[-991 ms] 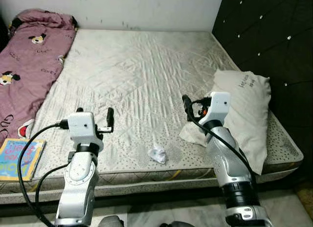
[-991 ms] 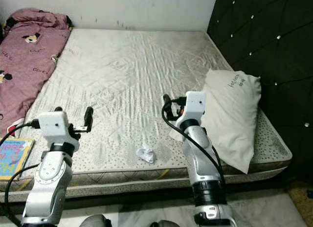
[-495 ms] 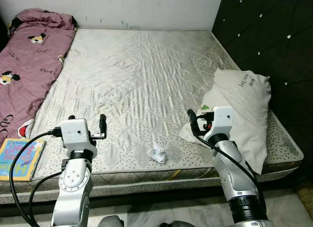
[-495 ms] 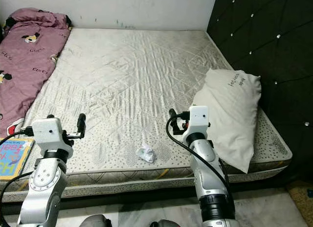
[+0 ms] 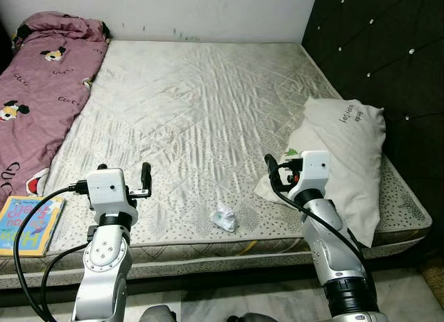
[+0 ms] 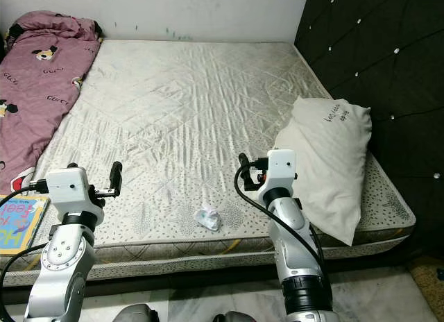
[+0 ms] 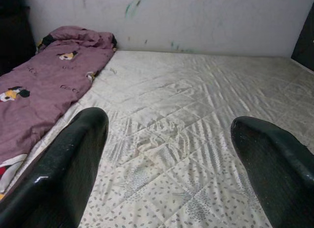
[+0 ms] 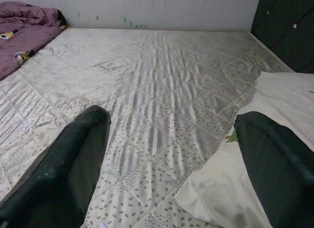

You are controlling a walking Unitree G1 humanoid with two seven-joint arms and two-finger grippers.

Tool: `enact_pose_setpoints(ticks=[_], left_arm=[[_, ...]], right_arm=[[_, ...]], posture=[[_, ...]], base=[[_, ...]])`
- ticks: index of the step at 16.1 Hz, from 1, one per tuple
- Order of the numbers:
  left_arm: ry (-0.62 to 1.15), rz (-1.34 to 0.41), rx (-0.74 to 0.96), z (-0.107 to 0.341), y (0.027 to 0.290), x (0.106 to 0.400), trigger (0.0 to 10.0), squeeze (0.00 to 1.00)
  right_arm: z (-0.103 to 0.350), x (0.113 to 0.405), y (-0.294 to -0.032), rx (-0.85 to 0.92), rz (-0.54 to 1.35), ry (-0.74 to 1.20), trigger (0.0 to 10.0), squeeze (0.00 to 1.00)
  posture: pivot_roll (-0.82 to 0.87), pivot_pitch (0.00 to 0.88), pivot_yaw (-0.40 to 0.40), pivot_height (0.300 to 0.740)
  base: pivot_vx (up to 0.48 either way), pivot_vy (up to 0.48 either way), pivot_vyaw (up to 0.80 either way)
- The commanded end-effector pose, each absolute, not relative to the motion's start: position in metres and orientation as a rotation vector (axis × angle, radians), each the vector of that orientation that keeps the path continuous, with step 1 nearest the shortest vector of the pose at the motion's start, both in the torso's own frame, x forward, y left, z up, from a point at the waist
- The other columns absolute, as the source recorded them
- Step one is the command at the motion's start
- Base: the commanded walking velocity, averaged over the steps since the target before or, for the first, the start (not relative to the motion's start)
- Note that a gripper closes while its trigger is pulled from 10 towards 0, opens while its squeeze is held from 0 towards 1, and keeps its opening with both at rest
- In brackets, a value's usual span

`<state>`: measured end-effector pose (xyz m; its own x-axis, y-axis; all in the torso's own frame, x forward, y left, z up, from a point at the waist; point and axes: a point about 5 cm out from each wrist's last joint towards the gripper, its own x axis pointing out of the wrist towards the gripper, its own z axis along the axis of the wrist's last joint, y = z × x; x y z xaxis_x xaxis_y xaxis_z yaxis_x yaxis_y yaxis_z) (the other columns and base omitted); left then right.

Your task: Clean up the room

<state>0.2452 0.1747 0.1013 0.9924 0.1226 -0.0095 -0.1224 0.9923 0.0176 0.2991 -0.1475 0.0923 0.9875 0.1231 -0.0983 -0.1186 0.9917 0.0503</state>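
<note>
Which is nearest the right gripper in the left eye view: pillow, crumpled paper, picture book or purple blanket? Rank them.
From the right gripper:
1. Pillow, right beside it.
2. Crumpled paper, near the mattress front edge.
3. Picture book, front left corner.
4. Purple blanket, far left.

blanket (image 5: 38, 93): "GUCCI" repeated | pillow (image 5: 343, 155): dark lettering, unreadable | book (image 5: 28, 221): title unreadable

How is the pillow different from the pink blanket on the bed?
The pillow is plain off-white with a little writing; the pink blanket has cartoon prints. The pillow lies by the dark headboard on the robot's right; the blanket stretches along the left edge, bunched at the far end. Both rest on the mattress.
</note>
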Motion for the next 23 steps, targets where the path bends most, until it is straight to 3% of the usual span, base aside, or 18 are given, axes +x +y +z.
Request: enact_pose_setpoints(ticks=[1,11,20,23], left_arm=[[0.015,0.123,0.026,0.102,0.174,0.248,10.0,0.00],[0.018,0.130,0.022,0.102,0.172,0.249,10.0,0.00],[-0.005,0.182,0.038,0.108,0.176,0.254,10.0,0.00],[-0.002,0.185,0.036,0.107,0.176,0.254,10.0,0.00]], right_arm=[[0.095,0.302,-0.144,0.039,0.139,0.093,10.0,0.00],[0.097,0.305,-0.138,0.042,0.158,0.081,10.0,0.00],[0.101,0.312,-0.135,0.020,0.169,0.069,10.0,0.00],[0.103,0.313,-0.131,0.005,0.198,0.050,10.0,0.00]], posture=[[0.11,0.012,-0.049,0.716],[0.12,0.007,-0.055,0.620],[0.12,0.022,-0.060,0.620],[0.12,0.022,-0.060,0.620]], base=[[0.000,0.000,0.00],[0.000,0.000,0.00],[0.000,0.000,0.00],[0.000,0.000,0.75]])
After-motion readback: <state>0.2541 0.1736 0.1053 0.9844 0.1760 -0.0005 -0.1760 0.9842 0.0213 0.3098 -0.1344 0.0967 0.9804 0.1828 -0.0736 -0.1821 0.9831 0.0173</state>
